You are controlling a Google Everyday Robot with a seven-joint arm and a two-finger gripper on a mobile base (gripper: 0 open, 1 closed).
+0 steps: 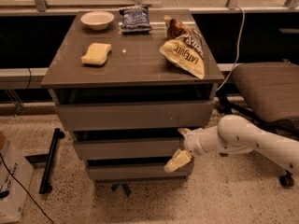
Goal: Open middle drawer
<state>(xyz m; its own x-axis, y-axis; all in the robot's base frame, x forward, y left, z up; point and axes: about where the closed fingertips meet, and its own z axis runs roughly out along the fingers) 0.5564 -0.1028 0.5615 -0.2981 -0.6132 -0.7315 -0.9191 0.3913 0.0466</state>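
The middle drawer [124, 149] is the centre one of three in the grey-brown cabinet, with a flat handleless front. It looks shut, roughly flush with the others. My gripper [180, 147] is at the drawer's right end, at the end of the white arm [247, 139] coming in from the right. It is open. The upper finger [183, 132] sits at the gap above the drawer front, and the lower finger [176, 161] at the gap below it. The drawer's right edge lies between the two fingers.
The cabinet top [140, 59] holds a white bowl [97, 19], a yellow sponge [96, 53], a blue snack bag [135, 18] and a chip bag [184, 50]. An office chair [268, 90] stands to the right. A cardboard box [11, 181] and a black bar [49, 160] lie at the left.
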